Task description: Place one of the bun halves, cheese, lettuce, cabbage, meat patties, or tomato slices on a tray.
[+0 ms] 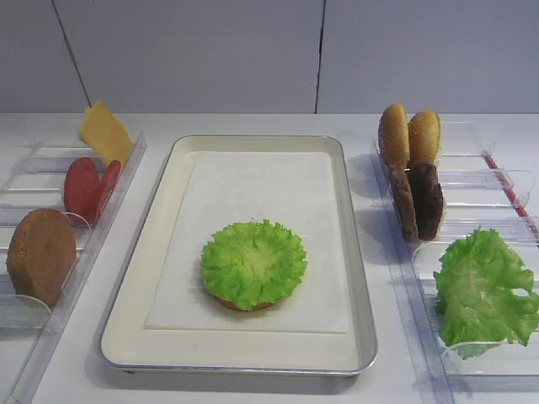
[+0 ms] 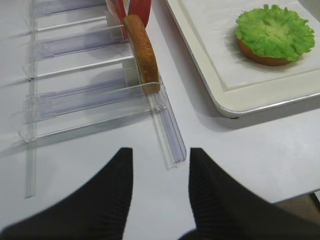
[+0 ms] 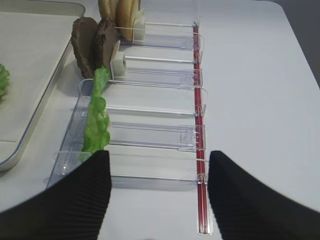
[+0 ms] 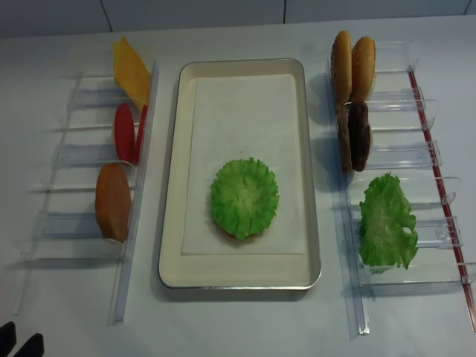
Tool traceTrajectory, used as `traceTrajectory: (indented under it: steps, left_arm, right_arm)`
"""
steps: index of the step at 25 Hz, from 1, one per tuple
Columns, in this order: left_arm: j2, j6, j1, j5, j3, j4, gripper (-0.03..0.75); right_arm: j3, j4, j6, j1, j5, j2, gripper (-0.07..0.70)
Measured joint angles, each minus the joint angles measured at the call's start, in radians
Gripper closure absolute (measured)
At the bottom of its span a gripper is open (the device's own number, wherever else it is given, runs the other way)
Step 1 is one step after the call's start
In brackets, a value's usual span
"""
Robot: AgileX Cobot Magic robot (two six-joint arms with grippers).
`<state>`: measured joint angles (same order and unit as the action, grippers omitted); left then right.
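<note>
Bright, even overhead light; soft shadows beside tray (image 1: 358,278); sharp focus, near fingers (image 3: 75,200) slightly blurred.

No writing, label, brand mark or number could be read anywhere I looked. The tray (image 1: 354,252) and its white paper (image 1: 253,194) were plain, and the clear plastic holders (image 4: 401,156) at three and nine o'clock of it carried no readable marking.
</note>
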<state>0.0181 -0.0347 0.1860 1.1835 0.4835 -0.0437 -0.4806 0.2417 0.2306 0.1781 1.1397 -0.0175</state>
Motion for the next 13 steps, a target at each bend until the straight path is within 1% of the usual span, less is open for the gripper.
traceTrajectory:
  steps: [13]
  left_arm:
    - [0.000,0.000,0.000,0.000,0.000,0.000,0.464]
  right_arm:
    - [0.000,0.000,0.000,0.000,0.000,0.000,0.195]
